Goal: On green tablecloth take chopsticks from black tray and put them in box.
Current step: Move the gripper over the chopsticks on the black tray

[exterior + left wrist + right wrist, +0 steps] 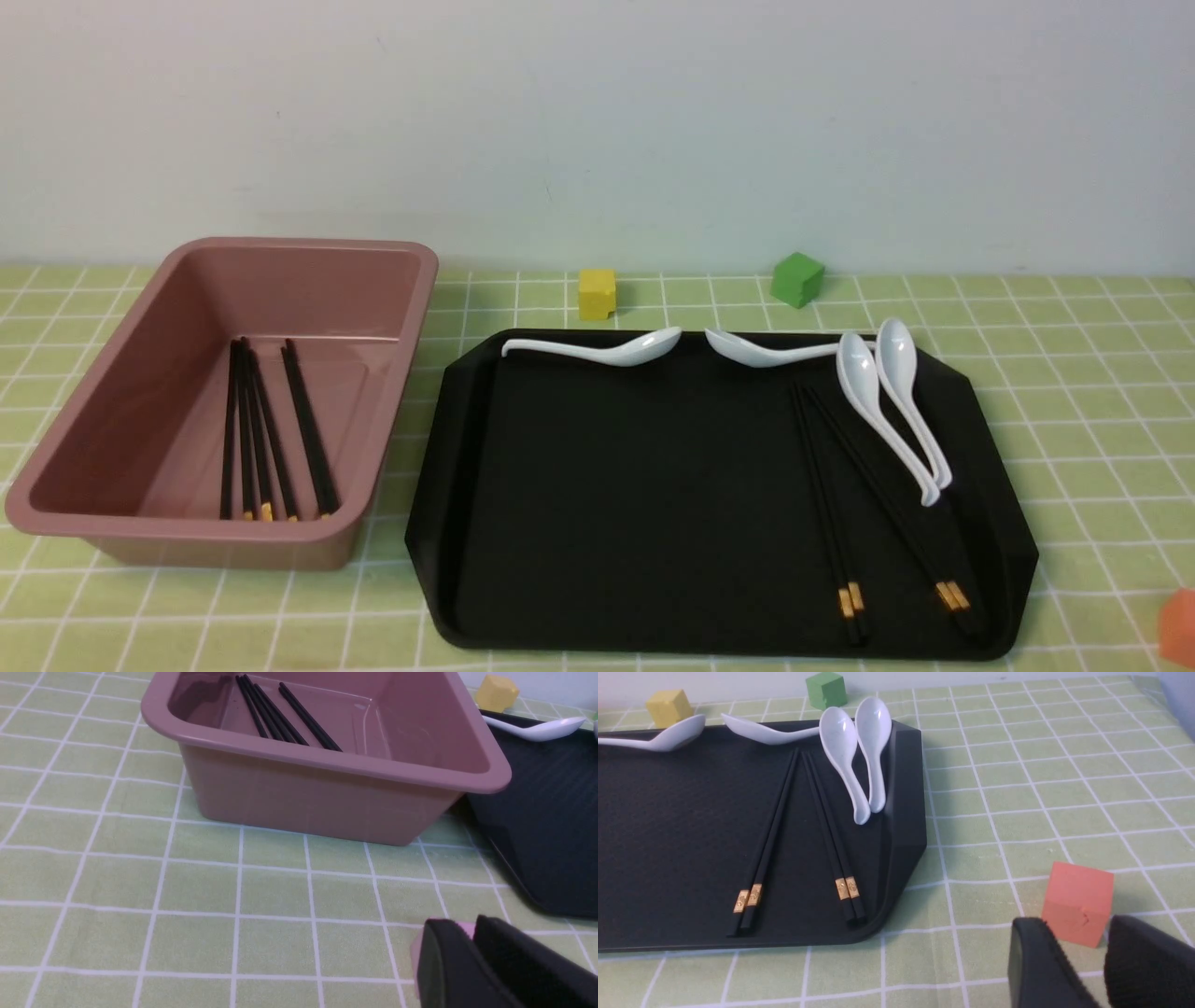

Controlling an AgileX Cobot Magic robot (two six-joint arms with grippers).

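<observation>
Ten chopsticks [826,504], four spoons [896,359], four blocks [597,295], one tray [635,485], one box [224,551], one tablecloth [1102,420]

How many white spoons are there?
4, all at the black tray: two spoons along its far edge, two more side by side toward its right end.

Black chopsticks [263,434] in pink-brown box [224,551], black tray [635,504] beside it, white spoons [644,347]

Dark grey, tapering fingers [1045,961]; smooth, matte, blunt-tipped.
</observation>
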